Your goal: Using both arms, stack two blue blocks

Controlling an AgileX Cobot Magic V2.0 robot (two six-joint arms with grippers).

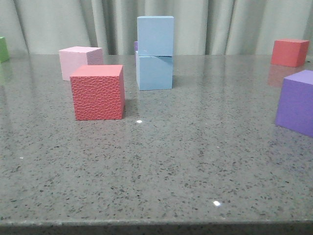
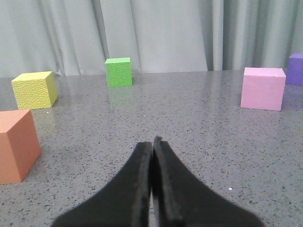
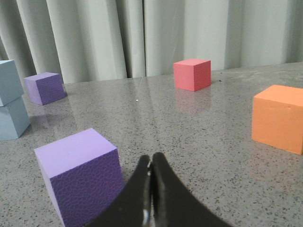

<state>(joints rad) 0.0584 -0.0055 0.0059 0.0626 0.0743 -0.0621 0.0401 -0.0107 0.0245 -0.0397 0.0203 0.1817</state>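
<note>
Blue on blue, far centre of the grey table [image 1: 161, 171]: I've got the upper blue block [image 1: 155, 35] sitting on the lower blue block [image 1: 154, 72], faces nearly flush, a slight twist between them. By my read the stack is done. My left gripper [image 2: 152, 142] has its fingers pressed together on nothing, well back from the stack, with the pink cube [image 2: 263, 88] ahead of it. My right gripper [image 3: 150, 161] is likewise closed and empty; the stack lies far off to its left, past the near purple cube [image 3: 80, 175]. Cubes have no long axis to mind. No containers here. Red textured cube [image 1: 98, 92] stands near-left of the stack, apart.
</note>
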